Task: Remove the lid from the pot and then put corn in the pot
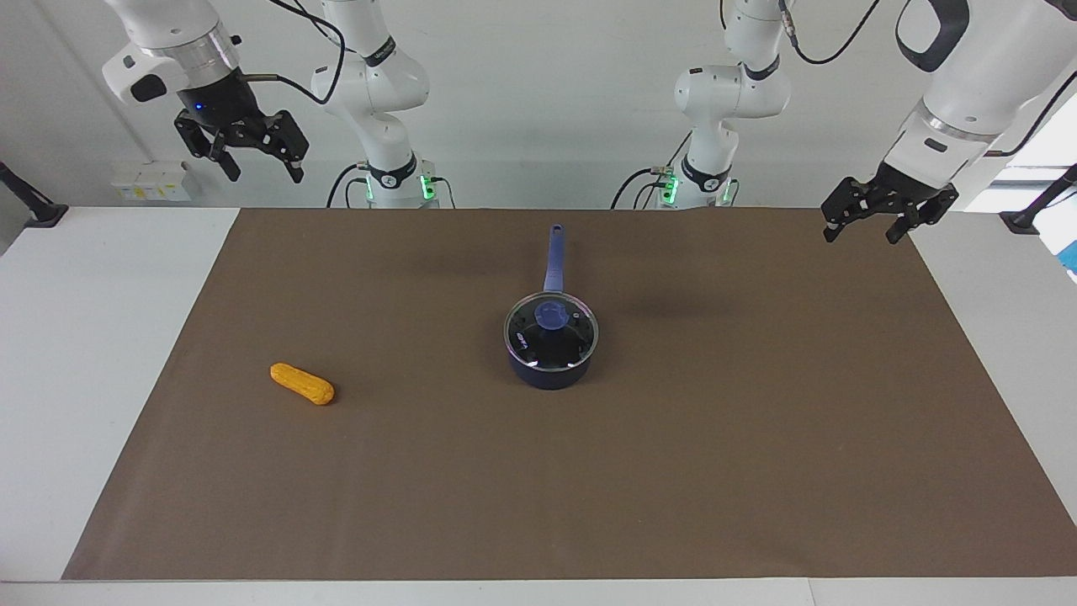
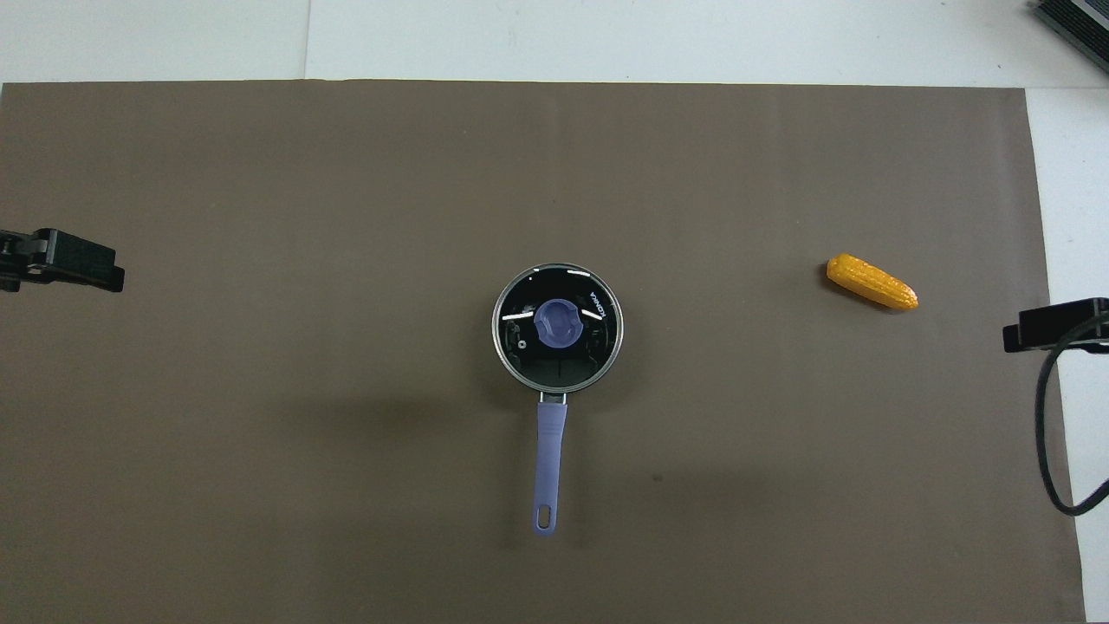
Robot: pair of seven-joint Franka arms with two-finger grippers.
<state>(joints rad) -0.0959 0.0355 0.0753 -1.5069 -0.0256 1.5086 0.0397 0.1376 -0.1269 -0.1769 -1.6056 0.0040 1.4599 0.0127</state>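
The dark blue pot (image 1: 547,376) stands in the middle of the brown mat, its long blue handle (image 1: 553,257) pointing toward the robots. The glass lid (image 1: 528,341) with its blue knob (image 1: 553,316) sits closed on the pot; both also show in the overhead view, the pot (image 2: 551,442) and the lid (image 2: 520,347). The orange-yellow corn (image 1: 301,383) lies on the mat toward the right arm's end (image 2: 872,282), a little farther from the robots than the pot. My right gripper (image 1: 263,175) is open and empty, raised over the table's edge at that end. My left gripper (image 1: 860,237) is open and empty over the middle of the mat's edge at its own end.
The brown mat (image 1: 673,471) covers most of the white table (image 1: 84,337). Small white boxes (image 1: 151,181) sit by the wall at the right arm's end. A black cable (image 2: 1053,433) hangs by the right gripper.
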